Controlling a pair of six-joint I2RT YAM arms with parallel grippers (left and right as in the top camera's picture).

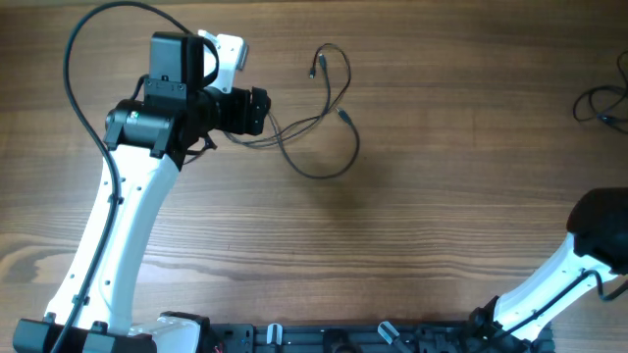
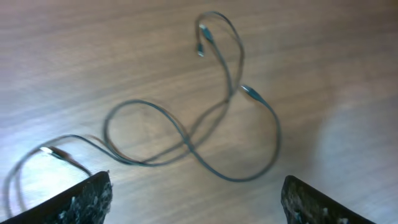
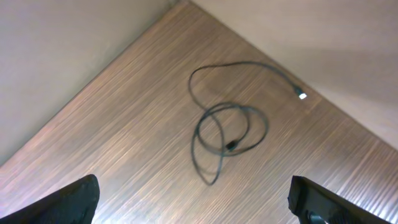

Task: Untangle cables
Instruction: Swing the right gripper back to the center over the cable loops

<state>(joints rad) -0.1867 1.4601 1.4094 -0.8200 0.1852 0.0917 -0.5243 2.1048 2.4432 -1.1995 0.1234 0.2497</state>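
Observation:
The cables [image 1: 343, 115] lie as thin dark wires in crossing loops on the wooden table, just right of my left gripper [image 1: 261, 110]. In the left wrist view the loops cross at the cables [image 2: 189, 144], with small plug ends at the top and far left. My left gripper [image 2: 196, 205] is open, both fingers [image 2: 81, 202] low in the frame, nearer than the wires and touching none. A separate coiled cable [image 3: 231, 147] with a bright plug end [image 3: 303, 96] lies ahead of my open right gripper [image 3: 199, 205]; that same coil [image 1: 606, 119] sits at the table's far right.
The left arm [image 1: 128, 226] reaches from the front left edge up to the back left. The right arm [image 1: 564, 275] stands at the front right corner. In the right wrist view the table's corner edges [image 3: 180, 6] run close behind the coil.

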